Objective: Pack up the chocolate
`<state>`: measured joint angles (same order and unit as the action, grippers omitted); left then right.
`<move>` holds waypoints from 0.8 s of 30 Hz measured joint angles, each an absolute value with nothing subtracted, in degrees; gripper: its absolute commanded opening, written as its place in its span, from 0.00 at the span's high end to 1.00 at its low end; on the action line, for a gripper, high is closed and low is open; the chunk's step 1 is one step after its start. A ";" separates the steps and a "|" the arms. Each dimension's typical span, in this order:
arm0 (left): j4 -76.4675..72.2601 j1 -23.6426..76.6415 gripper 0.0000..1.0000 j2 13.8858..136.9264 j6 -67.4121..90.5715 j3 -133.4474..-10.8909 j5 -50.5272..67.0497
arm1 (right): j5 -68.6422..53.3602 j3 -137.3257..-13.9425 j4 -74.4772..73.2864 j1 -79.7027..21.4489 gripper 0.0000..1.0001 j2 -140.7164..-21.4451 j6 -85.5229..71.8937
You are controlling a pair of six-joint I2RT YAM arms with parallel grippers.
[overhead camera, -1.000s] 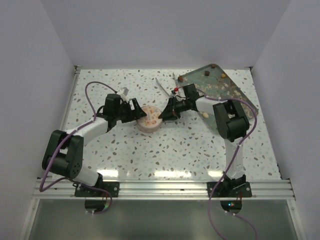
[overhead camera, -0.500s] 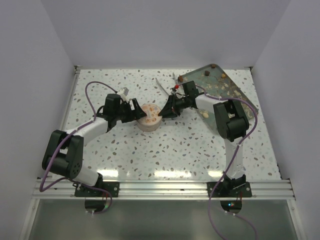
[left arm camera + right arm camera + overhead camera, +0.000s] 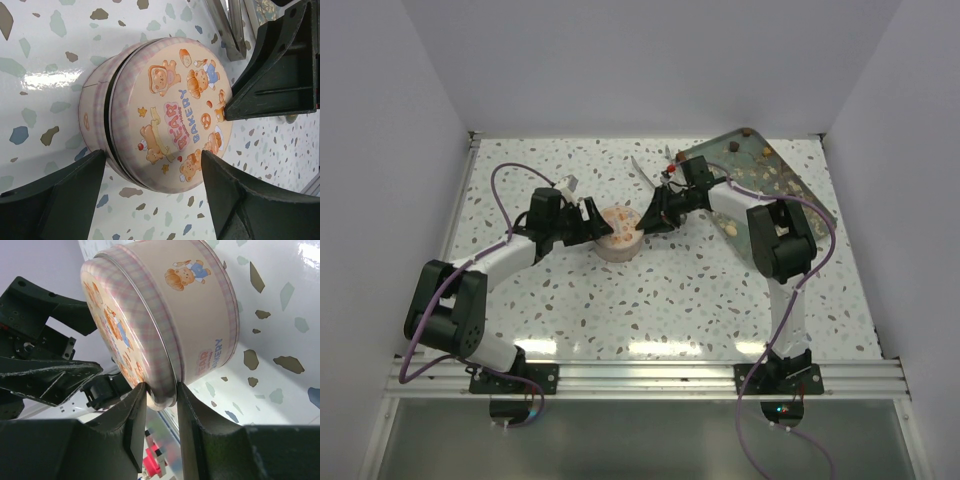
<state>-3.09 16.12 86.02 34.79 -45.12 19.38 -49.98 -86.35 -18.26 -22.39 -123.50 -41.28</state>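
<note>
Right claw (image 3: 160, 392): pinching the rim of the lid (image 3: 107, 325), one finger on the printed face and the other on the plaid skirt; in the overhead view it meets the right edge of the tin (image 3: 620, 238) at centre frame.
Left claw (image 3: 152, 155): spread wide, one finger on either side of the tin at its left edge; it cannot be told whether the pads press the wall.
Tin: round, pale pink, printed with bakery bears; stands on the speckled tabletop (image 3: 570, 290) at centre frame, between the two claws.
Lid: on the tin and covering it fully; a dark seam runs between lid and body in the left wrist view, and the contents are hidden.
Chocolate (image 3: 765, 152): small dark and pale lumps scattered over the tray (image 3: 808, 196) in the upper right of the overhead frame, well apart from the tin; none in either claw.
Tray: flat, grey-green, set at an angle, partly covered by the right arm.
Step in hand (judged): opening the tin, with the right claw prising at the lid and the left placed to steady the body.
Done so far (judged): none of the packing that can be seen; the lumps in view are all outside the tin.
Left to do (judged): take the lid off and set it aside, move the lumps from tray to tin, probably close it.
</note>
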 measured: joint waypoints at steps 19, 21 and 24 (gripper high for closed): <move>-2.39 16.14 0.32 86.04 33.82 -45.12 19.16 | -46.41 -90.89 -25.45 -23.57 0.66 -124.29 -37.01; -2.20 16.14 0.33 86.13 33.71 -45.10 19.05 | -45.98 -91.24 -25.98 -23.68 0.66 -124.29 -36.80; -2.20 16.14 0.36 86.24 33.58 -45.10 18.94 | -45.74 -91.46 -26.37 -23.70 0.65 -124.29 -36.47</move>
<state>-2.20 16.14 86.24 33.58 -45.10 18.94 -45.74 -91.46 -26.37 -23.70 -124.29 -36.47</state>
